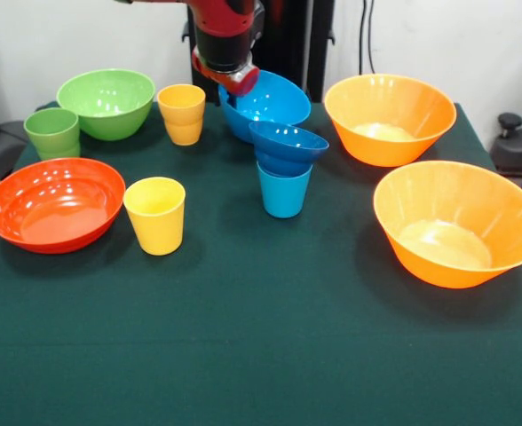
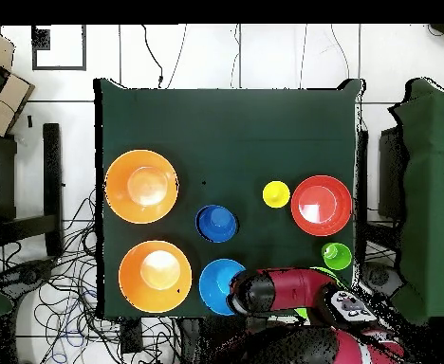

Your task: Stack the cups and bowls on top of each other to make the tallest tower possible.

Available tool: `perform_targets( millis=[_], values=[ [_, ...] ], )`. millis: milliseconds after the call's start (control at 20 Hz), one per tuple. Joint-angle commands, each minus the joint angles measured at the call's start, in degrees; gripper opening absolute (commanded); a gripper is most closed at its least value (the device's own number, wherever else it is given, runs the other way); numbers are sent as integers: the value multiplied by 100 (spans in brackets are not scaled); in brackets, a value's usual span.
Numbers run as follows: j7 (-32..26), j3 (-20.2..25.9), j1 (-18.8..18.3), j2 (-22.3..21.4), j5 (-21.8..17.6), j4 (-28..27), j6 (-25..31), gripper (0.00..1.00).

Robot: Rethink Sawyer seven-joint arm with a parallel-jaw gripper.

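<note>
Gripper (image 1: pixel 235 82): low over the left rim of the medium light blue bowl (image 1: pixel 274 102); finger state hidden, cannot tell whether closed on the rim or merely at it.
Medium light blue bowl: right at the gripper, tilted, mouth tipped toward the camera; glossy and smooth.
Tower (image 1: pixel 285 173): just in front of the gripper and slightly to one side; small dark blue bowl (image 1: pixel 288 144) seated on the light blue cup (image 1: pixel 283 191), two pieces high.
Risk, slip: glossy rim, thin edge, tilted bowl; likely to slide out of a shallow pinch.
Risk, topple: narrow cup base under a wider bowl; a nudge or an off-centre placement could tip the pile.
Risk, neighbour: yellow cup (image 1: pixel 182 113) close beside the gripper; sideways travel could knock it.
Elsewhere: red-orange bowl (image 1: pixel 55 203), green bowl (image 1: pixel 106 101), two orange bowls (image 1: pixel 390 117) well apart from the gripper, unstacked.
</note>
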Motion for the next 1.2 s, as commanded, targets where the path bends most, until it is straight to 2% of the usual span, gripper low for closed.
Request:
perform_targets(
  millis=[50,1200],
  values=[
    [-355,625,-46,-102,87,-291,98,0],
    [-422,761,-154,-432,153,-42,400,0]
  ],
)
